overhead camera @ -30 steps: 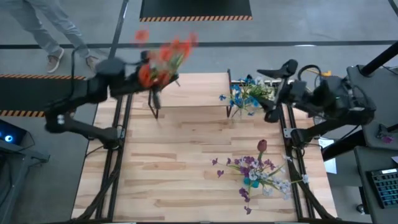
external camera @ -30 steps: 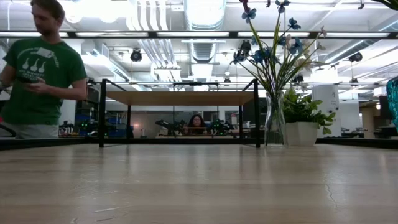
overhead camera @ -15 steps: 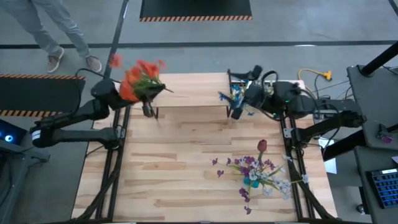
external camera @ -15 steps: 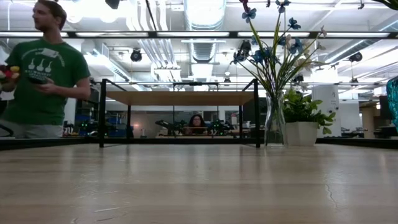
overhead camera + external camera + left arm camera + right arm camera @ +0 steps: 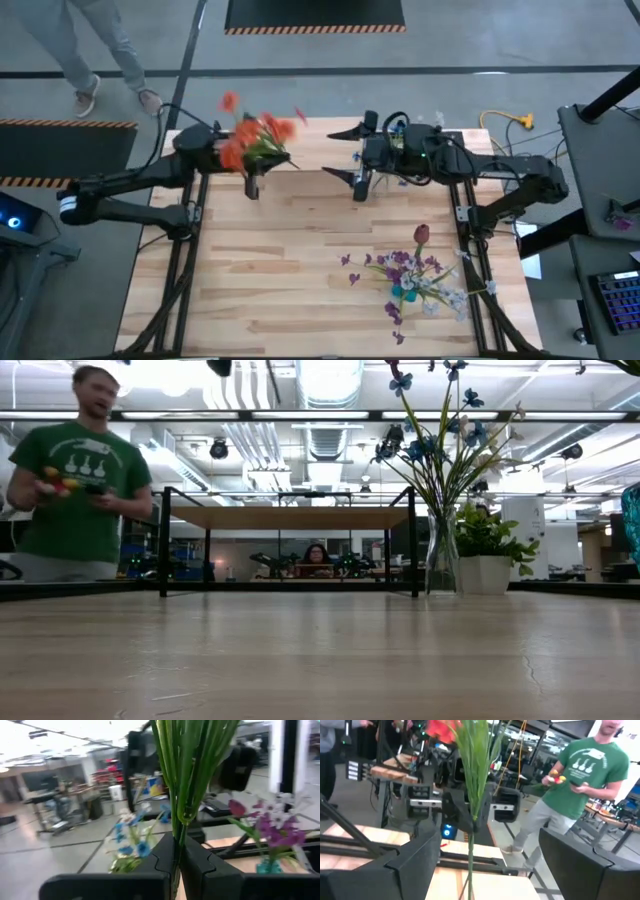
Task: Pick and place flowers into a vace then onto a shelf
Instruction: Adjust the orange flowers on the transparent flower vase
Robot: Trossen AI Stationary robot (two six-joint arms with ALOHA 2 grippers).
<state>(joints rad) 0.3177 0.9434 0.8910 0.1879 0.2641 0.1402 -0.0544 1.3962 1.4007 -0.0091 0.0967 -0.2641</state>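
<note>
Clamped tight in left gripper (image 5: 177,865): bunch of orange flowers on green stems (image 5: 258,138). Spread wide beside it, right gripper (image 5: 352,152). Glass vase of blue flowers (image 5: 443,550) plain only from low down.

The left arm reaches in from its own side, forearm nearly level, and its gripper (image 5: 243,160) is clamped tight on the stems of the orange flowers (image 5: 256,134), the blooms standing above the fingers. In the left wrist view the two dark fingers (image 5: 165,857) meet around the green stems. The right arm stretches across toward it, and the right gripper (image 5: 348,153) faces the left one with its jaws spread wide, holding nothing.
</note>
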